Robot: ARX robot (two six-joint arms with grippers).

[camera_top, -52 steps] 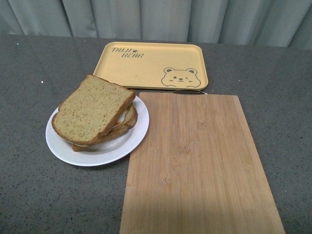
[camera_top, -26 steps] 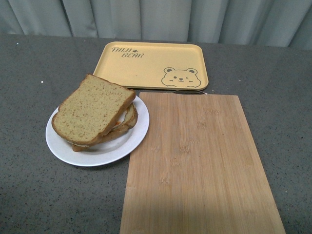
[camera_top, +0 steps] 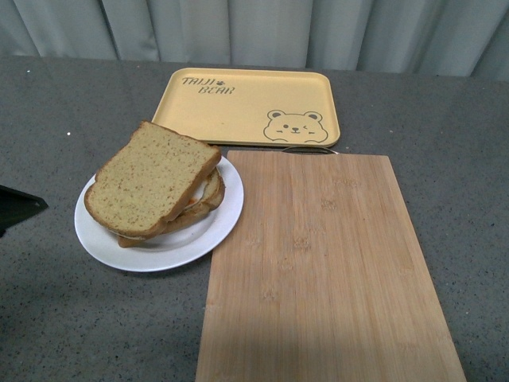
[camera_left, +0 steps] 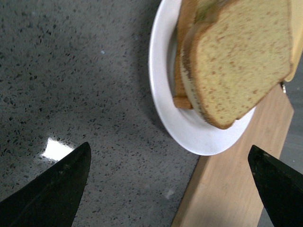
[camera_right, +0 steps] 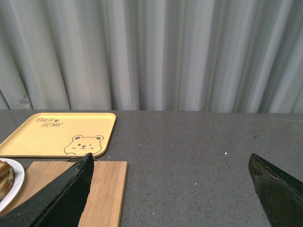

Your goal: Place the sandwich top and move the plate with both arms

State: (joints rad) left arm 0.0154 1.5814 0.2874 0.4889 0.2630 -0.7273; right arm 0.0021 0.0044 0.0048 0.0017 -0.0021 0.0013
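Observation:
The sandwich top (camera_top: 151, 178), a tan speckled slice with a darker crust, lies tilted on the stacked sandwich on the round white plate (camera_top: 203, 237), left of the board. It also shows in the left wrist view (camera_left: 241, 61), with the plate (camera_left: 189, 132) below it. My left gripper (camera_left: 170, 189) is open and empty above the grey counter by the plate's rim; its dark tip (camera_top: 17, 207) shows at the front view's left edge. My right gripper (camera_right: 170, 189) is open and empty, off to the right, over bare counter. A sliver of the plate (camera_right: 8, 189) shows in its view.
A bamboo cutting board (camera_top: 318, 270) lies right of the plate, touching its rim. A yellow bear tray (camera_top: 250, 106) sits behind both. Grey curtains (camera_top: 254, 28) hang at the back of the speckled grey counter (camera_top: 48, 318).
A dark tip of my left gripper has come into the front view at the left edge, beside the plate. The sandwich, plate, board and tray have not moved.

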